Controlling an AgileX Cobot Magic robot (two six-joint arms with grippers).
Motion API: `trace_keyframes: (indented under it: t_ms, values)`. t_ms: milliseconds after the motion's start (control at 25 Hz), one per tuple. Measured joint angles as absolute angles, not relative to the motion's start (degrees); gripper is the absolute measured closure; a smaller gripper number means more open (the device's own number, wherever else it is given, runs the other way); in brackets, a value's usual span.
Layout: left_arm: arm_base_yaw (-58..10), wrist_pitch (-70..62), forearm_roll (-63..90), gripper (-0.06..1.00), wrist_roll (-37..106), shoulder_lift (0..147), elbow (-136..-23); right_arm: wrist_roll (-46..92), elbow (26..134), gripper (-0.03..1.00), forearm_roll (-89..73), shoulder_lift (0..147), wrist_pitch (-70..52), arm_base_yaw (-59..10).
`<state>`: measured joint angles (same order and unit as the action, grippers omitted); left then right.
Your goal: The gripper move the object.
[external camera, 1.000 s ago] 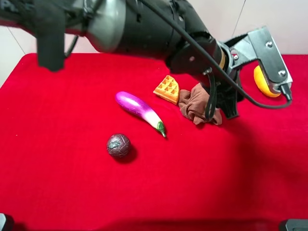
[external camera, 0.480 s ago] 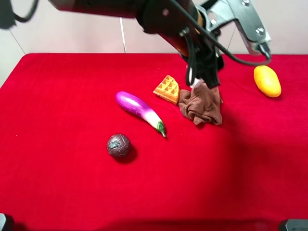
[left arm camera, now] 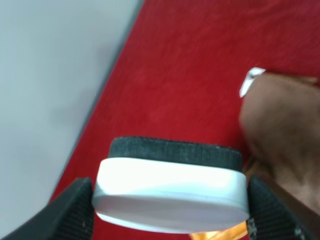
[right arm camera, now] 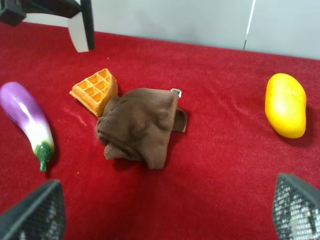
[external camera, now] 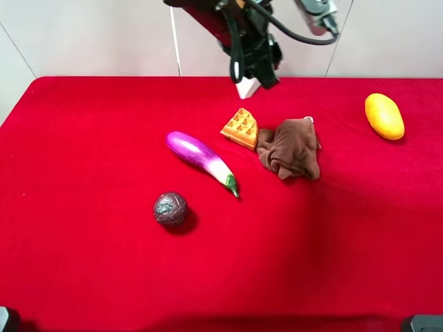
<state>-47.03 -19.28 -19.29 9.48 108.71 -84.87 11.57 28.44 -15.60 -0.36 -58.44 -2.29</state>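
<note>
The object, a flat eraser with a white base and black felt top, is clamped between the two black fingers of my left gripper. In the high view the left gripper hangs over the far edge of the red table, and the object's white end pokes out below it. The right wrist view shows the same object in the air behind the waffle. My right gripper is open, with nothing between its fingers.
On the cloth-covered table lie a purple eggplant, a dark round ball, an orange waffle, a crumpled brown cloth and a yellow mango. A pale wall rises behind the table.
My left arm has risen and pulled back toward the far edge, carrying the object away from above the brown cloth. The cloth now lies fully uncovered.
</note>
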Motion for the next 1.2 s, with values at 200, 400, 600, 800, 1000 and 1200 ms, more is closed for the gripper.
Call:
trace_keyframes:
  t_ms: [200, 400, 600, 800, 1000, 1200]
  values:
    - [-43.1, -19.1, -19.2, 0.32, 9.5, 108.7, -83.0, 11.6, 28.4, 0.34, -15.6, -0.4, -58.5, -2.3]
    - [-39.4, -18.2, -19.2, 0.32, 9.5, 108.7, -82.6, 11.6, 28.4, 0.34, -15.6, -0.4, -58.5, -2.3]
    - [-36.5, -17.2, -19.2, 0.32, 9.5, 108.7, -82.6, 11.6, 28.4, 0.34, -15.6, -0.4, -58.5, -2.3]
    - [-33.9, -11.4, -19.2, 0.32, 9.5, 108.7, -80.0, 11.6, 28.4, 0.34, -15.6, -0.4, -58.5, -2.3]
    - [-31.5, -4.3, -19.2, 0.32, 9.5, 108.7, -76.1, 11.6, 28.4, 0.34, -15.6, -0.4, -58.5, -2.3]
    - [-29.1, 2.4, -19.2, 0.32, 9.5, 108.7, -72.2, 11.6, 28.4, 0.34, -15.6, -0.4, -58.5, -2.3]
